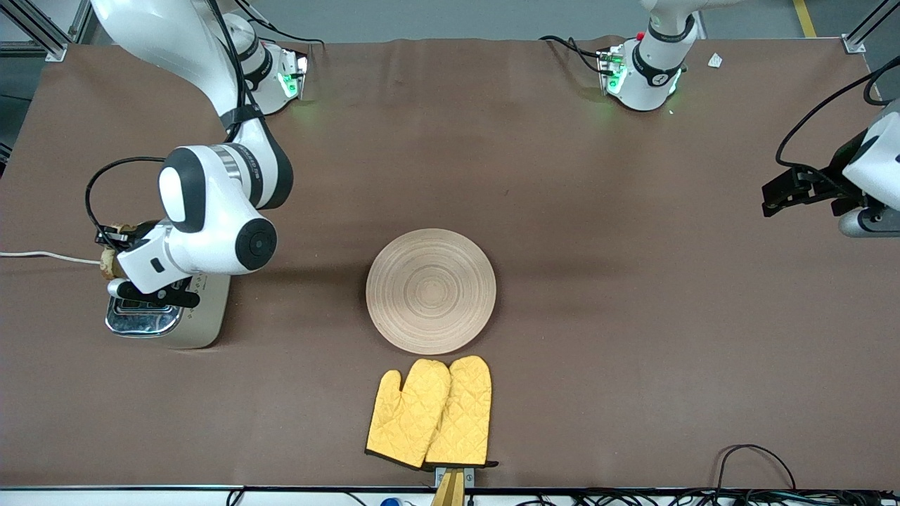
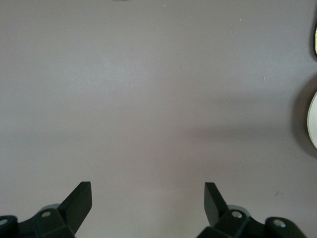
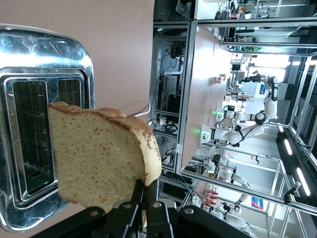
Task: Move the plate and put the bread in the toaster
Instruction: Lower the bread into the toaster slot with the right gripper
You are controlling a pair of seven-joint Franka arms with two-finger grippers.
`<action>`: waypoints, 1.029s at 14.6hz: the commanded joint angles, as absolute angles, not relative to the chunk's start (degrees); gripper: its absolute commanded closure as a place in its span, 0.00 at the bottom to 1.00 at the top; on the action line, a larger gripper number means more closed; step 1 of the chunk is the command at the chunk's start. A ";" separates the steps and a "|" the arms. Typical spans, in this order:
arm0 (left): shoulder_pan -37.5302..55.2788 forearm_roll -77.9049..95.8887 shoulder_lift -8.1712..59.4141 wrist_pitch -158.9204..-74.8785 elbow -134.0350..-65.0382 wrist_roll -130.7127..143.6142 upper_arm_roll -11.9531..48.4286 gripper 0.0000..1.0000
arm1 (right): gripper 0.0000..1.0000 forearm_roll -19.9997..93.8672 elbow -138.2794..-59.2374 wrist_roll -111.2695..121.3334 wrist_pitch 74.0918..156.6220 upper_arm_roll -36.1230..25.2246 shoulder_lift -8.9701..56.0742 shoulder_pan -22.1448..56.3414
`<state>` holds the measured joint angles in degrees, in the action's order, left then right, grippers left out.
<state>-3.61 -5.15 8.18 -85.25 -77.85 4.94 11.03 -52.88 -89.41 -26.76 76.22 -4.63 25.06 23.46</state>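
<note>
The cream toaster (image 1: 200,320) with a chrome top stands at the right arm's end of the table. My right gripper (image 1: 121,242) is over it, shut on the slice of speckled bread (image 1: 107,265). In the right wrist view the gripper (image 3: 146,191) pinches the bread (image 3: 96,158) by its crust edge, above the toaster's (image 3: 47,59) open slots. The round wooden plate (image 1: 431,290) lies at the table's middle. My left gripper (image 1: 773,197) waits open and empty over bare table at the left arm's end; it also shows in the left wrist view (image 2: 147,188), with the plate's rim (image 2: 313,119) at the edge.
A pair of yellow oven mitts (image 1: 430,412) lies nearer the front camera than the plate, almost touching it. The toaster's white cord (image 1: 42,256) runs off the table's end. The brown table (image 1: 633,316) has its front edge just below the mitts.
</note>
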 commanded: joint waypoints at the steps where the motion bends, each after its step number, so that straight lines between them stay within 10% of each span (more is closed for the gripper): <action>1: -0.01 -5.98 5.37 -84.46 -79.09 5.71 7.92 0.00 | 0.98 -54.67 -90.79 -28.30 76.20 -4.22 24.52 23.38; 15: -0.53 -2.46 -0.88 -84.03 -86.75 10.20 7.82 0.00 | 0.98 -54.58 -90.97 -33.65 77.61 -4.13 30.05 23.82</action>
<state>-0.36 -3.23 0.79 -84.45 -85.33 9.38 7.99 -53.07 -90.11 -30.99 77.71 -4.48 29.08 23.56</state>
